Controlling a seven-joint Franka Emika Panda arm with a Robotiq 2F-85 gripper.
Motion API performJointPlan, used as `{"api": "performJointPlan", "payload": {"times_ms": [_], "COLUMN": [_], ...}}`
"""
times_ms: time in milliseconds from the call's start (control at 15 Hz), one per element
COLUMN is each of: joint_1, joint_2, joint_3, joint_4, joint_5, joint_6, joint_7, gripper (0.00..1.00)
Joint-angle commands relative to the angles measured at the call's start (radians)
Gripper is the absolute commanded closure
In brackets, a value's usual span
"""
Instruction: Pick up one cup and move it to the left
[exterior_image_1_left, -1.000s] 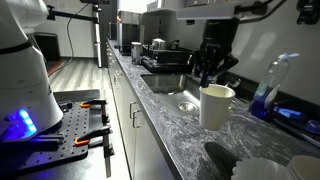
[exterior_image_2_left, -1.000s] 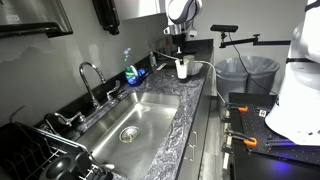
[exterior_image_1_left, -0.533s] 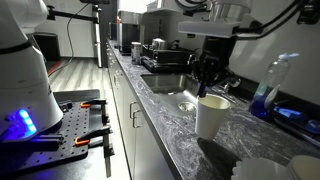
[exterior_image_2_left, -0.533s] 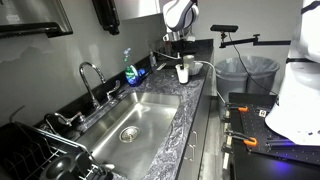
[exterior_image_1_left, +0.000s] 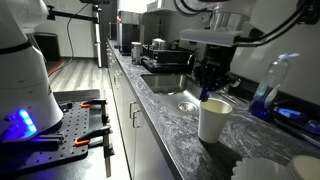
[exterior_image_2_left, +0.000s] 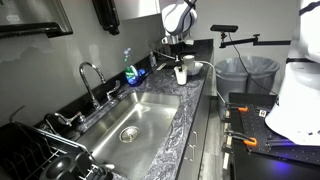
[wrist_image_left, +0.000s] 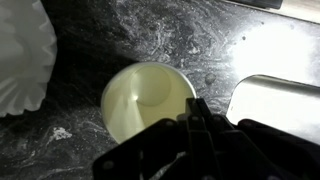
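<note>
The off-white paper cup (exterior_image_1_left: 213, 122) stands upright on the dark marbled counter or just above it; I cannot tell which. It shows small in an exterior view (exterior_image_2_left: 181, 73) and from above, open mouth up, in the wrist view (wrist_image_left: 140, 105). My gripper (exterior_image_1_left: 210, 92) hangs straight down over it in both exterior views (exterior_image_2_left: 180, 60). In the wrist view its fingers (wrist_image_left: 193, 112) are pressed together at the cup's rim, pinching the wall.
A steel sink (exterior_image_2_left: 135, 120) with a faucet (exterior_image_2_left: 90, 80) lies beside the cup, also in an exterior view (exterior_image_1_left: 185, 100). A blue soap bottle (exterior_image_1_left: 268, 90) stands behind. White ruffled filters (wrist_image_left: 20, 55) lie close by, with more white paperware (exterior_image_1_left: 265, 168). The counter's front edge is near.
The gripper and the cup have come down together and shifted slightly along the counter; the cup's rim sits lower than a second ago.
</note>
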Motion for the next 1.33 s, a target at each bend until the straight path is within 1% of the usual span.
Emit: {"api": "performJointPlan", "payload": {"times_ms": [0,333,400,467,600,867,1067,1133,1200,1267], "joint_1": [-0.009,-0.012,-0.012,-0.012,-0.012,-0.013,-0.009,-0.008,-0.009,-0.01], "joint_2": [0.012,0.025,0.027,0.028,0.029,0.021,-0.015,-0.029,-0.051,-0.071], "joint_3": [0.018,0.028,0.029,0.031,0.034,0.034,0.031,0.031,0.033,0.035], "joint_4": [0.002,0.0,0.001,0.001,0.003,0.006,-0.006,-0.012,-0.017,-0.022], "joint_5": [-0.012,-0.004,-0.007,-0.007,-0.006,-0.005,-0.024,-0.027,-0.02,-0.006], "joint_6": [0.045,0.077,0.08,0.084,0.081,0.07,0.057,0.056,0.042,0.037], "joint_7": [0.015,0.004,0.001,0.001,0.001,0.003,0.01,0.005,-0.006,-0.023], "gripper": [0.99,0.99,0.93,0.71,0.67,0.38,0.16,0.08,0.02,0.0]}}
